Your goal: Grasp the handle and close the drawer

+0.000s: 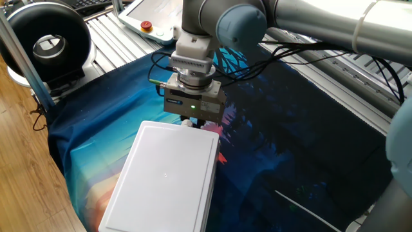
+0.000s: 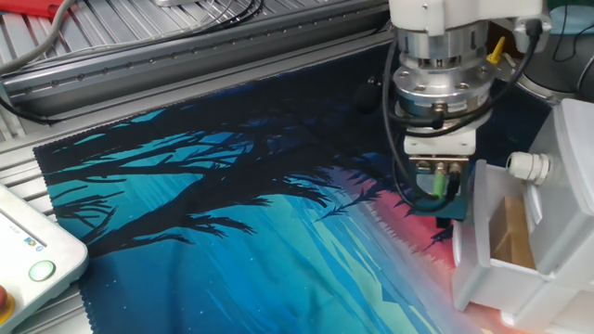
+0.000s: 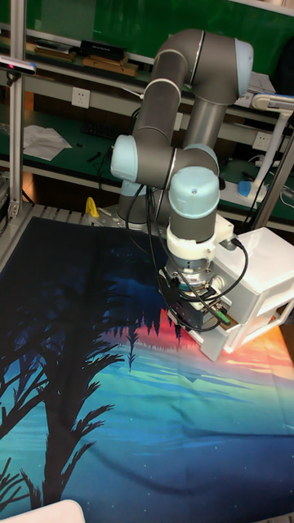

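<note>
Now | drawer (image 2: 506, 237) ajar | fingers (image 1: 193, 122) state unclear | no readable labels

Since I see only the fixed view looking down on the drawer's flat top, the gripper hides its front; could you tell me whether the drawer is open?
Observer: Yes. The other fixed view shows the drawer open, with a brown interior behind its front panel.
Operator: Is the handle held?
Observer: Unclear. The handle is hidden by the gripper.
Operator: Are the fingers open?
Observer: Unclear. The tall fixed view shows only the gripper body low against the drawer's front.
</note>
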Robot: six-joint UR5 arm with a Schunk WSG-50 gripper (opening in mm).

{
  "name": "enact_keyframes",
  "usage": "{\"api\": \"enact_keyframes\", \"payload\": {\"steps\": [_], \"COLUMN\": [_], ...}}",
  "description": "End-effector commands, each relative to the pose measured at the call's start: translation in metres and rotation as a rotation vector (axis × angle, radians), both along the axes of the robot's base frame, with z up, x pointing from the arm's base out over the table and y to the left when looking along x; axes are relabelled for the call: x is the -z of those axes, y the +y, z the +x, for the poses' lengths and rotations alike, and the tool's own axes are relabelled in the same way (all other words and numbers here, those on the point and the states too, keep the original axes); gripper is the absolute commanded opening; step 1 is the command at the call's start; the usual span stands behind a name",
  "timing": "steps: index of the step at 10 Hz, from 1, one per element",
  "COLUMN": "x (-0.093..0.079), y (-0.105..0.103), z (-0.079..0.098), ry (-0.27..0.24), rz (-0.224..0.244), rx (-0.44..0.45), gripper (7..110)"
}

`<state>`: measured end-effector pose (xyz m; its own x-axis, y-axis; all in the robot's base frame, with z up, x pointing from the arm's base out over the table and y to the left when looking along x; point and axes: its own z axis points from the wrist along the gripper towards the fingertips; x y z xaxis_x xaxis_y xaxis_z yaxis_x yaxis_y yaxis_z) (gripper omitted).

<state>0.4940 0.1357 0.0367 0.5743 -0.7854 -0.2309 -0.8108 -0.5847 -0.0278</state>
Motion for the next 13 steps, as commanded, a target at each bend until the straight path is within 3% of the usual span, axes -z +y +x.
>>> {"api": "enact_keyframes", "payload": {"steps": [1,2,4,5,6,8,11,13], "x": [0.001,0.001,-0.003,-0.005,-0.009,-0.01,-0.009,-0.022], "y": [0.005,0.01,0.015,0.013,0.002,-0.009,-0.025,-0.025], "z": [0.013,0.015,0.005,0.001,-0.003,0.002,0.025,0.041], "ry": [-0.069,-0.09,-0.043,-0.022,-0.006,-0.031,-0.158,-0.248], "rz": [-0.033,-0.026,0.054,0.107,0.129,0.099,0.007,0.0], "rx": [0.059,0.084,0.08,0.073,0.055,0.04,-0.038,-0.019], "gripper": [7,7,7,7,7,7,7,7]}}
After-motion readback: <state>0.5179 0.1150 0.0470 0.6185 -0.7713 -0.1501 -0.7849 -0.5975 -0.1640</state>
